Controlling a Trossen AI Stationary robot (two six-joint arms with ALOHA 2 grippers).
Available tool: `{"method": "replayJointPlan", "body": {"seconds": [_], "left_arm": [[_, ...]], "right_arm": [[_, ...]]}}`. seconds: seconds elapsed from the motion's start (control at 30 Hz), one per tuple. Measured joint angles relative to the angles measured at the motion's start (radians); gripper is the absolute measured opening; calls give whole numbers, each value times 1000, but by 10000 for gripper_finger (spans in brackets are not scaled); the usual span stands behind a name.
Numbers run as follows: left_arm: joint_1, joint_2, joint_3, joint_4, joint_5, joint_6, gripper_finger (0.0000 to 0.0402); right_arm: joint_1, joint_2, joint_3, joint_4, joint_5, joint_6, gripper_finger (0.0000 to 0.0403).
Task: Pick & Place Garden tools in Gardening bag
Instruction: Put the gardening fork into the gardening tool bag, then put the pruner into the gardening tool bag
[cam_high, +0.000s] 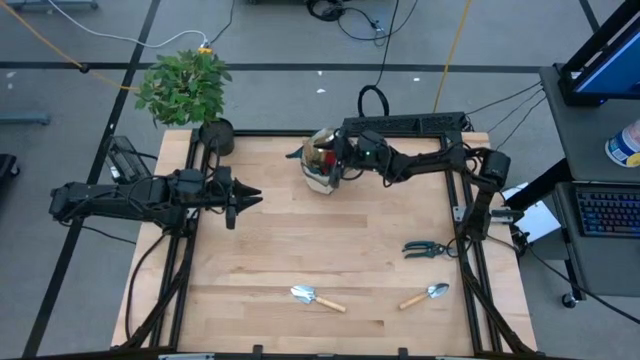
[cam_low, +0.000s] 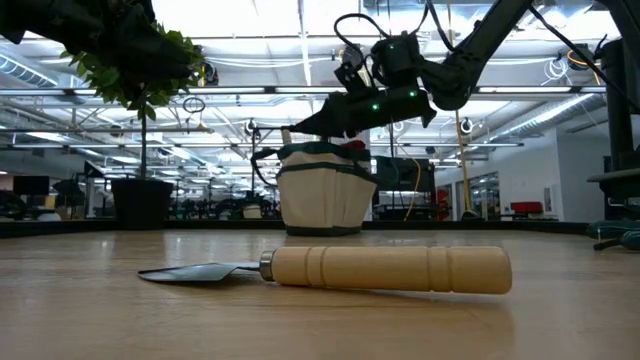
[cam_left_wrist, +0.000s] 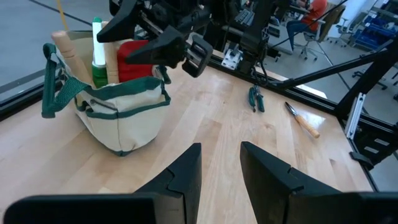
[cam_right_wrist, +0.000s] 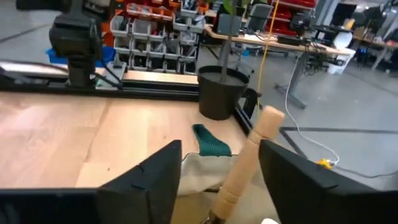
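The gardening bag (cam_high: 320, 170), beige with green trim, stands at the table's far middle. It holds a wooden-handled tool (cam_left_wrist: 68, 53), a green-white bottle (cam_left_wrist: 98, 59) and a red glove (cam_left_wrist: 134, 62). My right gripper (cam_right_wrist: 219, 146) hovers level over the bag's mouth and is open, its fingers on either side of the upright wooden handle (cam_right_wrist: 245, 165). My left gripper (cam_left_wrist: 221, 168) waits open at the table's left, pointing at the bag. Two trowels (cam_high: 315, 297) (cam_high: 425, 296) and black shears (cam_high: 425, 248) lie flat on the table. My right gripper stands open around the wooden handle's upper part (cam_right_wrist: 258, 134), coming level from the table's right. The handle leans close to one finger (cam_right_wrist: 280, 168); I cannot tell whether they touch. The handle's lower end is inside the bag.
A leafy plant (cam_high: 185, 85) in a black pot (cam_high: 215, 135) stands at the far left corner. The black frame rail (cam_high: 400, 125) runs along the far edge behind the bag. Bare wood lies in the table's middle (cam_high: 330, 235).
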Motion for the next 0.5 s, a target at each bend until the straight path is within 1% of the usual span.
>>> {"method": "replayJointPlan", "body": {"seconds": [0.07, 0.2, 0.3, 0.43, 0.5], "left_arm": [[0, 0, 0, 0, 0, 5, 118], [0, 0, 0, 0, 0, 5, 118], [0, 0, 0, 0, 0, 4, 118], [0, 0, 0, 1, 1, -13, 118], [0, 0, 0, 1, 1, -16, 118]], "right_arm": [[8, 0, 0, -2, 9, -24, 228], [27, -10, -1, -10, 76, -58, 244], [39, -39, -2, -1, 78, -85, 248], [58, -120, -2, -63, 71, -72, 246], [77, -178, 0, -130, 71, -71, 243]]}}
